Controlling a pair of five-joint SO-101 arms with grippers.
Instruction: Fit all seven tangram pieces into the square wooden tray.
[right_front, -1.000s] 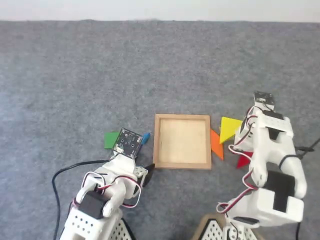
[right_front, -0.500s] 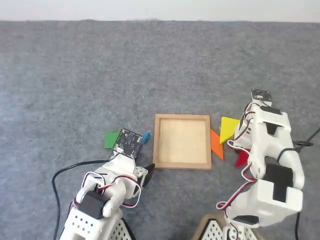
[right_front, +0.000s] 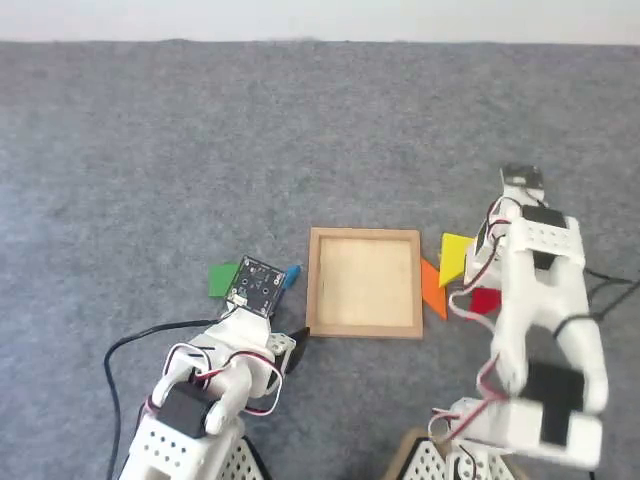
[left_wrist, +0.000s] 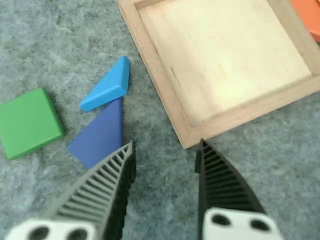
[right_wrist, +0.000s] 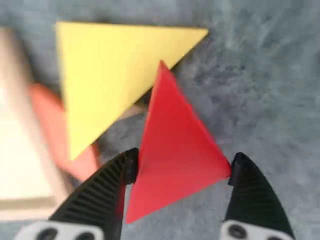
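Picking up a first piece appears to be the step in hand: the square wooden tray (right_front: 364, 235) holds nothing yet.

- Left gripper (left_wrist: 165, 155): at the tray's near left corner, jaws well apart, nothing between them.
- Dark blue triangle (left_wrist: 100, 135): on the grey mat just left of the tray, nearest the left gripper.
- Light blue triangle (left_wrist: 107, 87): slim, touching the dark blue one's far end, beside the tray's left rim.
- Green square (left_wrist: 27, 122): farther left of the tray, apart from both blues.
- Right gripper (right_wrist: 182, 167): right of the tray, jaws part closed and set against two sides of the red triangle (right_wrist: 172, 145). Whether the piece is off the mat cannot be told.
- Red triangle: flat, glossy, sharp-cornered, its apex over the yellow's edge.
- Orange piece (right_front: 432, 290): against the tray's right rim.
- Yellow triangle (right_wrist: 110, 70): large, right of the tray toward its far corner.

Next move, as judged: open the right jaws and lift them away, leaving the red triangle on the mat beside the yellow.
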